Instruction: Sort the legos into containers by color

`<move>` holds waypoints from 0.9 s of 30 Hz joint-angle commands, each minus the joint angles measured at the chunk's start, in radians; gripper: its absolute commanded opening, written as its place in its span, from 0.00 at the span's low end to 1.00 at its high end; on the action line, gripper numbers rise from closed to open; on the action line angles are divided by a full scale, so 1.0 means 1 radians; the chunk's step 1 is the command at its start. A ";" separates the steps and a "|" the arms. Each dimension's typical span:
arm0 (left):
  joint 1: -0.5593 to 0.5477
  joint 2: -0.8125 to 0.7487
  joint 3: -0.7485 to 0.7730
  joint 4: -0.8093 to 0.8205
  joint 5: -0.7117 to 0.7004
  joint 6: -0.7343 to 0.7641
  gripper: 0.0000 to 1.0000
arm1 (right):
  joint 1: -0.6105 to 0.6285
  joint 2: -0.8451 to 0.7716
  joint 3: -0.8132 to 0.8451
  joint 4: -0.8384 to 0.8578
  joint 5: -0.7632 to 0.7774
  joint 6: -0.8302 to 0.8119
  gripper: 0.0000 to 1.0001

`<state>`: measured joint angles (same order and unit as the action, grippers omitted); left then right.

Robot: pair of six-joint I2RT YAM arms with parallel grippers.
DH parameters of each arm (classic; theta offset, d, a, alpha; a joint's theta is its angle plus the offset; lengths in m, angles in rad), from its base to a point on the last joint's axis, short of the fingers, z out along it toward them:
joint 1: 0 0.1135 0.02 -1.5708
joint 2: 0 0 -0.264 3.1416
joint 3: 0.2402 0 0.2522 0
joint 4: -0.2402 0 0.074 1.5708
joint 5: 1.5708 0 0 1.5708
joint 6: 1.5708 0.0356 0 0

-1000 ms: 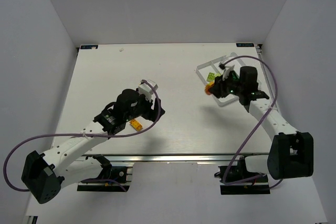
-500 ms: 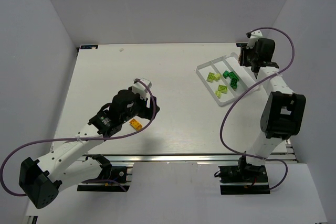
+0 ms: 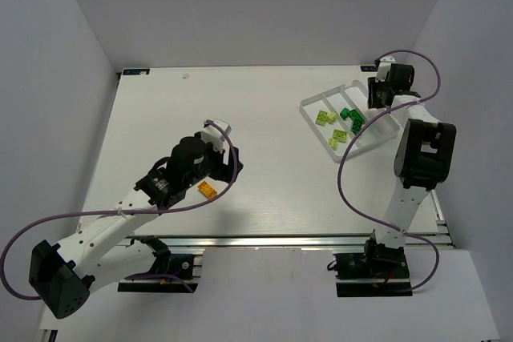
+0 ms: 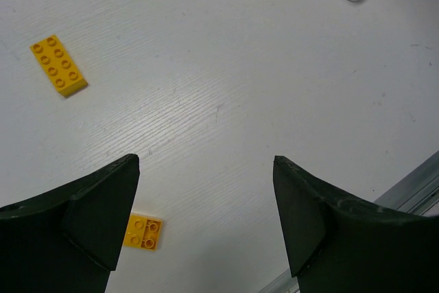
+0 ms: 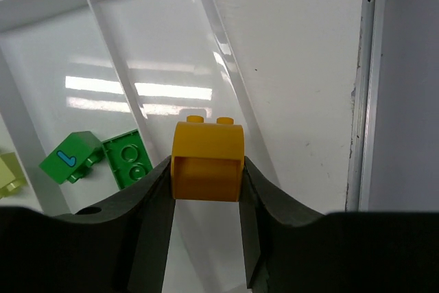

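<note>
Plainly the main hazard sits at the right pincer [image 5: 207,186], which is clenched on an orange brick [image 5: 207,152] by its smooth sides, above the bare outer compartment of the clear tray [image 5: 151,46]. That compartment is narrow, and from the wrist view the brick seems to hang closer to the outer wall than to the middle. A release from here could, I judge, clip that wall and send the piece tumbling onto the desk [image 5: 295,46] toward the metal rail [image 5: 362,101] at its edge. A drift the other way would drop it over the divider among the green bricks [image 5: 128,161] in the middle compartment, spoiling the colour sort. The lime bricks [image 3: 325,117] lie in the compartment beyond. Seen from overhead, the arm is reaching far out from its base, so fine corrections may be awkward. The left pincer [image 4: 206,169] is released and holds nothing, above bare desk. A small orange brick [image 4: 143,231] lies just beside its left finger [image 4: 103,211], and a longer orange brick [image 4: 58,65] lies well apart. Coming straight down could pin or flick the small one rather than straddle it.
</note>
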<state>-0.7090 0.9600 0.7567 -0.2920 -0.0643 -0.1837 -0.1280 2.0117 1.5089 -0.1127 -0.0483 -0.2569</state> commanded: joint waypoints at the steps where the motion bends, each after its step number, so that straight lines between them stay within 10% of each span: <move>1: 0.005 -0.010 0.024 0.005 -0.006 0.012 0.88 | -0.022 0.025 0.086 0.007 -0.016 -0.018 0.32; 6: 0.005 0.002 0.018 0.007 -0.020 0.010 0.89 | -0.032 0.041 0.114 -0.039 -0.103 -0.031 0.57; 12: 0.005 0.032 0.018 0.007 -0.046 -0.016 0.80 | -0.035 -0.089 0.016 -0.018 -0.191 -0.022 0.65; 16: 0.005 0.046 0.023 -0.007 -0.080 -0.048 0.47 | -0.029 -0.310 -0.117 0.002 -0.283 -0.036 0.66; 18: 0.005 0.046 0.020 -0.007 -0.112 -0.071 0.31 | -0.021 -0.431 -0.302 0.068 -0.417 -0.024 0.63; 21: 0.005 0.071 0.023 -0.007 -0.147 -0.105 0.22 | -0.013 -0.667 -0.544 0.249 -0.655 0.045 0.12; 24: 0.023 0.166 0.076 -0.056 -0.179 -0.149 0.24 | -0.012 -0.792 -0.645 0.358 -0.925 0.230 0.10; 27: 0.063 0.290 0.127 -0.099 -0.216 -0.194 0.62 | 0.008 -0.827 -0.697 0.409 -1.077 0.409 0.27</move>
<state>-0.6796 1.1790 0.8253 -0.3344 -0.2119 -0.3119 -0.1337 1.1671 0.8570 0.1787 -0.8547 -0.0471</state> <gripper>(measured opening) 0.558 0.242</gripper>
